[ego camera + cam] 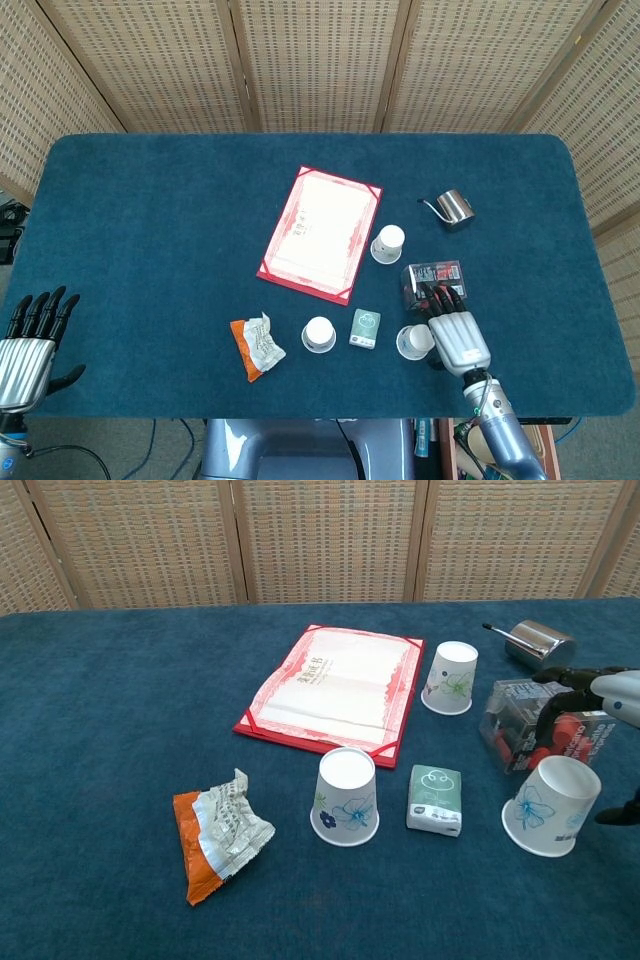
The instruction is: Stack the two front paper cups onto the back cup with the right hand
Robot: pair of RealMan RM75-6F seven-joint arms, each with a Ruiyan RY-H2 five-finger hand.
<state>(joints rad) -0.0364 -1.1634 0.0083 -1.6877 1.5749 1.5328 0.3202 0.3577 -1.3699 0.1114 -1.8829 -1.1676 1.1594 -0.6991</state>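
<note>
Only the head view shows the left hand (27, 350), open and empty off the table's (150, 220) near left edge. Three upturned cups: the middle cup (346, 796) near, the back cup (450, 678) farther, the right cup (552, 806) near. The right hand (455, 335) hovers just beside the right cup, fingers spread, holding nothing; the chest view crops it.

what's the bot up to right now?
The right hand hovers beside the front-right flowered white paper cup, fingers arched over the clear box behind it; no grasp is visible yet. The other front flowered paper cup and the back flowered paper cup stand upside down, nothing stacked. The left hand idles open at the near-left edge of the blue table. A clear plastic box of red pieces sits just behind the hand.
</note>
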